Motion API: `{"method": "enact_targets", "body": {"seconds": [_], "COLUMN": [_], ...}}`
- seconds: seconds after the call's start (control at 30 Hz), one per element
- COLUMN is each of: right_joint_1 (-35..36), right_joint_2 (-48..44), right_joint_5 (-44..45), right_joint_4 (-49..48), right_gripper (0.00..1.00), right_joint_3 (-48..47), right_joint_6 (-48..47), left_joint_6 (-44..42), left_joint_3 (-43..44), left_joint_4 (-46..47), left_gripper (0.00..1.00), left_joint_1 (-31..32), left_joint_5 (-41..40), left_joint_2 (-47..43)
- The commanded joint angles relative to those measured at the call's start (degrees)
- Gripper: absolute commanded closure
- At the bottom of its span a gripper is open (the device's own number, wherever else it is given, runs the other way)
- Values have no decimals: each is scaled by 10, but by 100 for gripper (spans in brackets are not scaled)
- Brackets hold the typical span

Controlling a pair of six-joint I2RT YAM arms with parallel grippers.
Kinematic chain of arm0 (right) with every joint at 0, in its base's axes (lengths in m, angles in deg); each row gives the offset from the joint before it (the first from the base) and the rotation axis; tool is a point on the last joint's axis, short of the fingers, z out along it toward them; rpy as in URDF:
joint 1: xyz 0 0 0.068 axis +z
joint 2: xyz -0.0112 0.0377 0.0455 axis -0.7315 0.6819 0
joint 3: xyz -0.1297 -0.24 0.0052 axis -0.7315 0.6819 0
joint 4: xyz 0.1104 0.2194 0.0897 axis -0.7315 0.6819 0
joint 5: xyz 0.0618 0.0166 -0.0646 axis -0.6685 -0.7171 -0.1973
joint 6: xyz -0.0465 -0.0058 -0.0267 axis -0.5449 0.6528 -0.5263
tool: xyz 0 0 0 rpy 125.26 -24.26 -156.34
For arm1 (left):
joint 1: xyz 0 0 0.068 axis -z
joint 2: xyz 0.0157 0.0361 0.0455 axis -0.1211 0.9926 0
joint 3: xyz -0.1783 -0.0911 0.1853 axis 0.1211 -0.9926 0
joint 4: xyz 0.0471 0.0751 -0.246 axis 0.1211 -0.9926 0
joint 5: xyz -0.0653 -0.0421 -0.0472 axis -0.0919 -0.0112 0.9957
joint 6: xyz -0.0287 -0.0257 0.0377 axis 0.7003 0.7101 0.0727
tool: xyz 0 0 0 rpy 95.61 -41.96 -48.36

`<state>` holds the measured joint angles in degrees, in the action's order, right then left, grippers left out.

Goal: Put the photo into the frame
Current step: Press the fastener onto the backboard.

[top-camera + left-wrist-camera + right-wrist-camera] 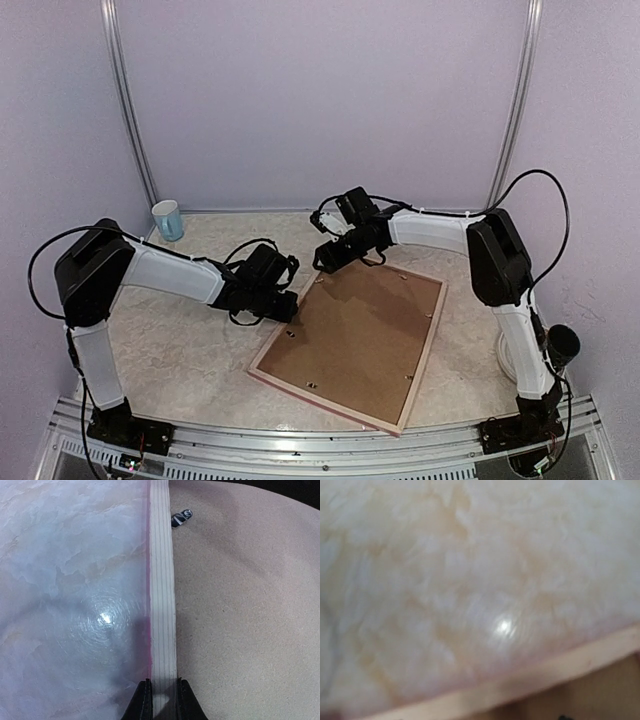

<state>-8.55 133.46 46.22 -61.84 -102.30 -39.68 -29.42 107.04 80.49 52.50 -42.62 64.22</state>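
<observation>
Closest, the left gripper [161, 700] clamps the frame [161, 580] by its thin rail; looks stiff, light, best held edgewise; right gripper [326, 258], holds nothing

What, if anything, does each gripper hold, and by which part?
The left gripper grips the frame by its pale wood side rail, one finger each side. The right gripper is at the far corner; it holds nothing.

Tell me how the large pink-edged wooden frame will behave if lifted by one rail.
The thin-railed pink and pale wood frame probably lifts stiffly but may twist, since the left gripper pinches only one narrow rail. The brown backing board adds weight far from that grip, so it would likely sag or pivot.
</observation>
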Motion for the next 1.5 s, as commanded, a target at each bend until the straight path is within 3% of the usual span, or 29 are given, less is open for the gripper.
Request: {"method": "enact_targets", "body": {"seconds": [0.0,0.2,0.3,0.4,0.57,0.83,1.1,1.47], "right_joint_1": [2,2,-1,-10,-31,-36,-36,-50], "right_joint_2": [-59,-86,-90,-95,-104,-51,6,41], "right_joint_5": [1,44,23,-10,-140,-194,-249,-234], "right_joint_4": [46,53,61,63,7,-5,-27,-21], "right_gripper": [35,41,54,62,81,99,100,100], "right_joint_3": [33,91,92,92,112,71,32,21], "right_joint_6": [-33,-44,6,63,148,210,263,285], "left_joint_6": [-14,-24,-29,-35,-34,-15,-9,-9], "left_joint_3": [34,70,102,131,142,114,94,84], "left_joint_4": [-21,-24,-30,-39,-18,28,56,49], "left_gripper": [89,72,70,69,69,70,70,70], "left_joint_1": [6,-5,-16,-23,-46,-68,-67,-54], "left_joint_5": [-3,4,18,22,53,109,114,90], "left_joint_2": [18,13,15,22,42,74,81,79]}}
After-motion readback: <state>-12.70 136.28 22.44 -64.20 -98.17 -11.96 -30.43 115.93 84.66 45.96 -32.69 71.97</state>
